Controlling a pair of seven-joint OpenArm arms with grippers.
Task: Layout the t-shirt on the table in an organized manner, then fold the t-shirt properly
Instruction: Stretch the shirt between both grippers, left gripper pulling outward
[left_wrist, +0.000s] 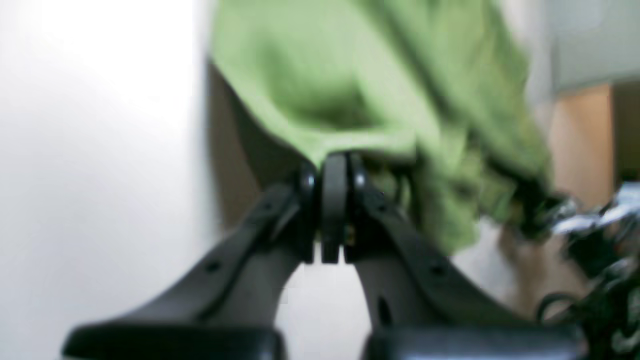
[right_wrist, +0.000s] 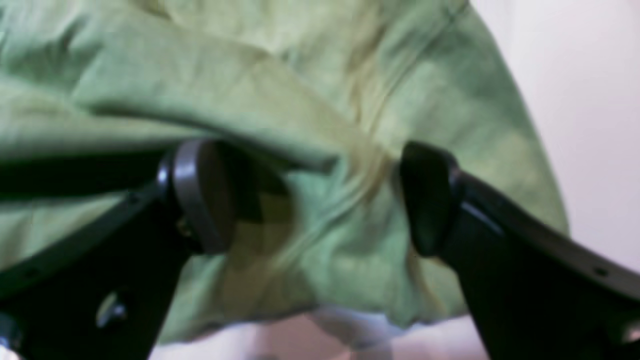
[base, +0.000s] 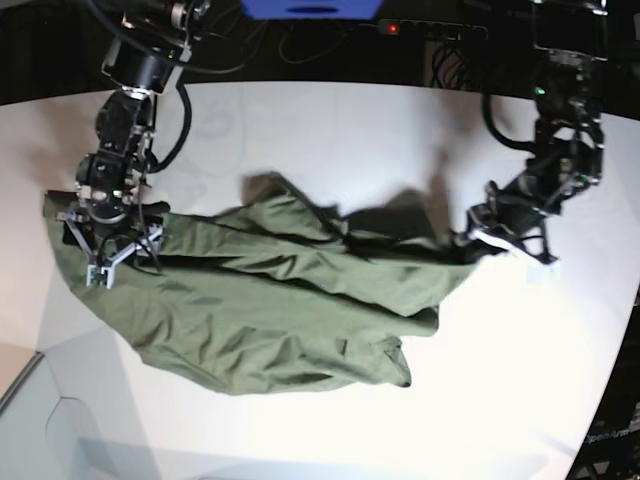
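Note:
The olive-green t-shirt (base: 280, 300) lies crumpled across the white table (base: 330, 130), stretched from left to right. My left gripper (base: 478, 238), at the right of the base view, is shut on the shirt's right-hand tip. The left wrist view shows its fingertips (left_wrist: 334, 172) pinched together on a green fold of the t-shirt (left_wrist: 350, 75). My right gripper (base: 108, 258) is at the shirt's left end. It stands open in the right wrist view (right_wrist: 315, 200), with its fingers (right_wrist: 200, 195) on either side of a ridge of wrinkled t-shirt (right_wrist: 280, 90).
Black cables and a blue box (base: 310, 8) run along the far side behind the table. The table's curved edge (base: 25, 385) passes near the shirt's lower left. Bare white tabletop (base: 520, 380) lies to the front right.

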